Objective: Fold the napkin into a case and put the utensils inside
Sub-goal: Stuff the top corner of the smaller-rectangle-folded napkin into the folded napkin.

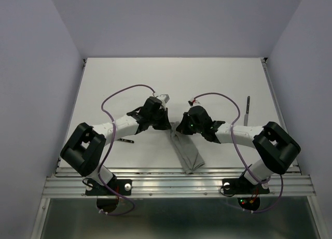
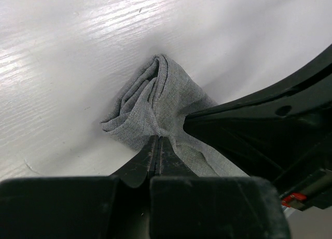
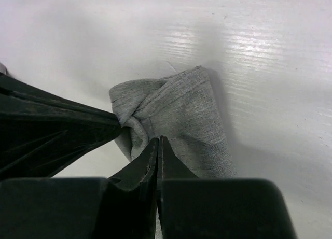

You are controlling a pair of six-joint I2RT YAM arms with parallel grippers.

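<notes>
Basically, napkin [image 1: 190, 157] is folded to a narrow strip on the bench [image 1: 129, 78], between the arms. Left pincer [image 2: 158, 140] and right pincer [image 3: 158, 144] are both clamped tight on its bunched far end, tips side by side, probably to lift or open the case mouth. Nothing visibly inside. One utensil [image 1: 247, 107] lies far right, and a likely second utensil [image 1: 124, 141] lies by the left arm.

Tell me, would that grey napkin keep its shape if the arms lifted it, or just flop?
Probably flop: the napkin bunches into soft wrinkles where the left gripper and right gripper pinch it. It looks light, being thin cloth. Pushed, it would likely crumple rather than slide.
</notes>
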